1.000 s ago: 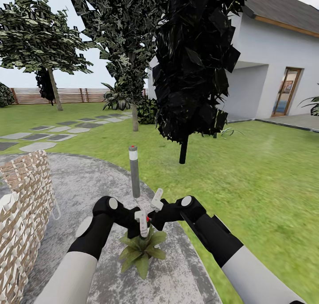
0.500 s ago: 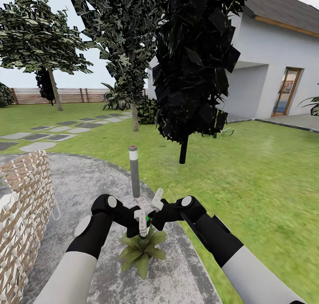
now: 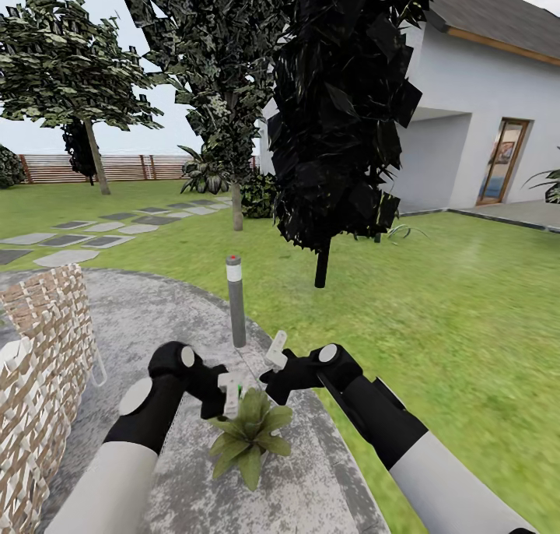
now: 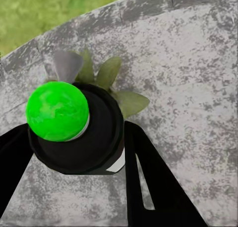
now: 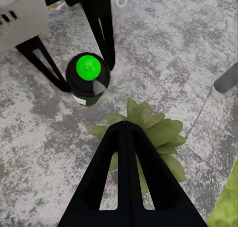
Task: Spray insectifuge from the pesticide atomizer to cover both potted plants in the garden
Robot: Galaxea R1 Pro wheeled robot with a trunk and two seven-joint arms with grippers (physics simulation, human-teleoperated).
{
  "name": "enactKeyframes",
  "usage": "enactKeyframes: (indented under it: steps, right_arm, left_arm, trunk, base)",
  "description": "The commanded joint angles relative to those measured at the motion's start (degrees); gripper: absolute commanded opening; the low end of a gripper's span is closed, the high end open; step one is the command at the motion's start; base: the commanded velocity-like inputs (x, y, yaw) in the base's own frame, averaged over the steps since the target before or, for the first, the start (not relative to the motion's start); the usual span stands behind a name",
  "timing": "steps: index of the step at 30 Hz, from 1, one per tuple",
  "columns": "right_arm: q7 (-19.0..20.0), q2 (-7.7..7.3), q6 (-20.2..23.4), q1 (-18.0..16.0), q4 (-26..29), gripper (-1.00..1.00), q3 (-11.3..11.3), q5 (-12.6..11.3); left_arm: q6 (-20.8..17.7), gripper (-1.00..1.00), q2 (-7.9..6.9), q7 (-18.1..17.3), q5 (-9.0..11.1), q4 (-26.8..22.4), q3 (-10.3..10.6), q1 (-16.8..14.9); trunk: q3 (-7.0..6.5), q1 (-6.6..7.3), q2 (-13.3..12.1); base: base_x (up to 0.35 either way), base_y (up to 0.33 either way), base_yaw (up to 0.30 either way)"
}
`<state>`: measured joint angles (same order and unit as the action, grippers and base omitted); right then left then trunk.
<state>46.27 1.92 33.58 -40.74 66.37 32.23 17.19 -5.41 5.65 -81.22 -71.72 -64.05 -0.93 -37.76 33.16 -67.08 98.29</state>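
The pesticide atomizer [image 4: 94,142] is a dark bottle with a white label patch and a bright green round top [image 4: 58,111]. My left gripper [image 4: 79,130] is shut on it, one black finger on each side. From the right wrist view the atomizer [image 5: 88,79] hangs over the paving just beside a potted plant [image 5: 156,132]. In the head view my left gripper [image 3: 229,392] sits at the upper left edge of that potted plant [image 3: 249,434], a low green rosette on the patio [image 3: 148,324] in the garden. My right gripper [image 3: 274,353] is shut and holds nothing, just beyond the plant.
A grey post [image 3: 236,300] with a red tip stands right behind the grippers. A woven wicker bench [image 3: 39,363] borders the patio on the left. Lawn [image 3: 451,316] lies to the right, with trees [image 3: 334,129], a house and a slat fence further back.
My left arm has moved left and a little toward me with the atomizer. The atomizer's round top between the grippers went from red to green, and it still shows in my left gripper. The right arm has not moved.
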Motion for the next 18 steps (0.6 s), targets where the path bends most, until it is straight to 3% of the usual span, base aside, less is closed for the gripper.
enactKeyframes:
  steps: [1, 4, 6, 7, 8, 9, 11, 12, 14, 18]
  right_arm:
    - [0.4, 0.01, 0.2, 0.0, 0.1, -1.0, -0.1, 0.5]
    - [0.3, 0.01, 0.2, 0.0, 0.0, -1.0, -0.2, 0.5]
    - [0.1, -0.09, 0.1, 0.0, -0.3, -1.0, -0.5, 0.5]
    - [0.0, -0.2, 0.1, 0.0, -0.6, -1.0, -0.7, 0.5]
    - [0.0, -0.62, 0.1, 0.1, -2.9, -1.0, -0.8, 0.4]
    - [0.0, -1.71, 0.1, 0.2, -6.8, 1.0, -0.9, 0.3]
    - [0.0, -4.08, -0.1, 0.3, -13.8, 1.0, -1.1, 0.2]
    - [-0.1, -6.18, -0.4, 0.3, -18.9, 1.0, -1.8, -0.1]
    - [-0.2, -10.46, -0.8, 0.3, -29.3, 1.0, -6.5, -1.8]
    - [-0.5, -13.87, -2.0, 0.3, -41.7, 1.0, -15.1, -3.2]
  left_arm:
    - [-0.6, -1.0, -0.35, -0.2, -0.4, 0.0, -0.1, 0.0]
    - [-1.0, -1.0, -1.22, 2.6, -0.8, 0.0, -2.9, 0.0]
    - [-3.8, -1.0, -1.29, 8.7, -0.7, 0.0, -9.9, 0.0]
    - [-4.9, -1.0, -1.28, 10.4, -0.7, 0.1, -12.2, 0.0]
    - [-6.7, -1.0, -1.27, 12.6, -0.6, 0.2, -16.1, 0.0]
    - [-7.7, -1.0, -1.26, 13.4, -0.6, 0.3, -18.3, 0.0]
    - [-9.9, -1.0, -1.26, 13.8, -0.6, 0.3, -21.2, 0.0]
    - [-11.8, -1.0, -1.26, 14.0, -0.6, 0.3, -23.5, 0.0]
    - [-14.0, -1.0, -1.26, 14.2, -0.4, 0.6, -28.6, 0.0]
    - [-14.7, -1.0, -1.26, 14.2, -0.2, 1.0, -34.0, 0.0]
  trunk:
    - [0.06, 0.0, 0.0]
    - [0.06, 0.0, 0.0]
    - [0.06, 0.0, 0.0]
    - [0.06, 0.0, 0.0]
    - [0.06, 0.0, 0.0]
    - [0.06, 0.0, 0.0]
    - [0.06, 0.0, 0.0]
    - [0.06, 0.0, 0.0]
    - [0.06, 0.0, 0.0]
    - [0.06, 0.0, 0.0]
  base:
    - [0.0, 0.0, 0.0]
    - [0.0, 0.0, 0.0]
    - [0.0, 0.0, 0.0]
    - [0.0, 0.0, 0.0]
    - [0.0, 0.0, 0.0]
    - [0.0, 0.0, 0.0]
    - [0.0, 0.0, 0.0]
    - [0.0, 0.0, 0.0]
    - [0.0, 0.0, 0.0]
    - [0.0, 0.0, 0.0]
